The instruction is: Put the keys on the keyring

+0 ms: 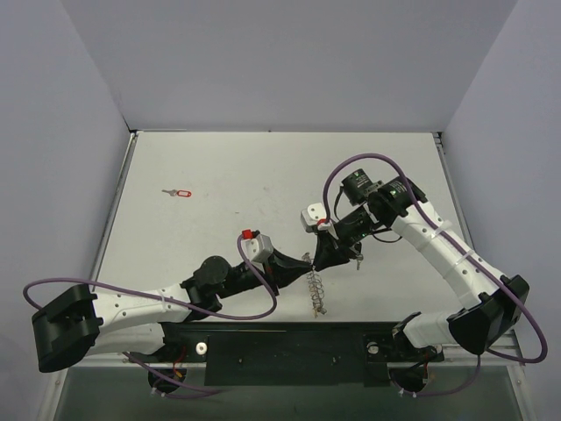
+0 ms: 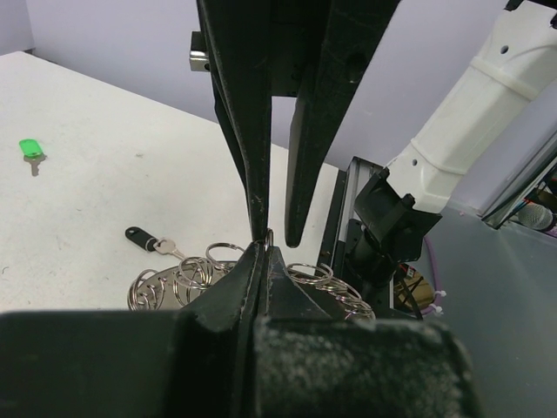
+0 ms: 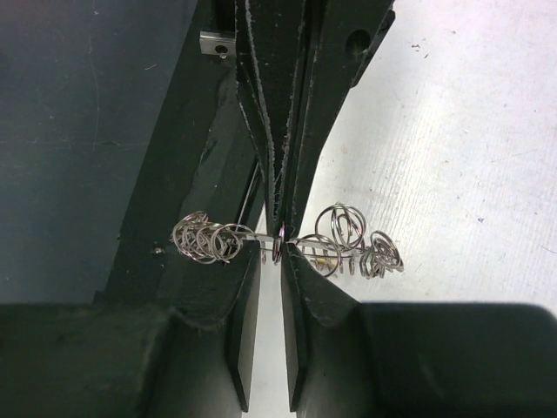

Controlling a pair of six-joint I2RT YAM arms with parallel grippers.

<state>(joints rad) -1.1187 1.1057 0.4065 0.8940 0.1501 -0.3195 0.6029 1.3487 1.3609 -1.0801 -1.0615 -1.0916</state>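
The keyring (image 1: 316, 291) is a chain of silver rings hanging between my two grippers, its lower end well above the table. My left gripper (image 2: 264, 248) is shut on one ring at the top of the bunch. My right gripper (image 3: 271, 248) faces it tip to tip, its jaws a narrow gap apart around the same ring. Ring clusters hang on either side (image 3: 209, 239). A red-headed key (image 1: 181, 192) lies far left. A dark-headed key (image 2: 148, 239) and a green-headed key (image 2: 30, 150) lie on the table beyond the bunch.
The white table (image 1: 263, 175) has purple walls at the back and sides. The black mounting rail (image 1: 289, 351) runs along the near edge, just below the ring bunch. Both arms' purple cables loop above the table.
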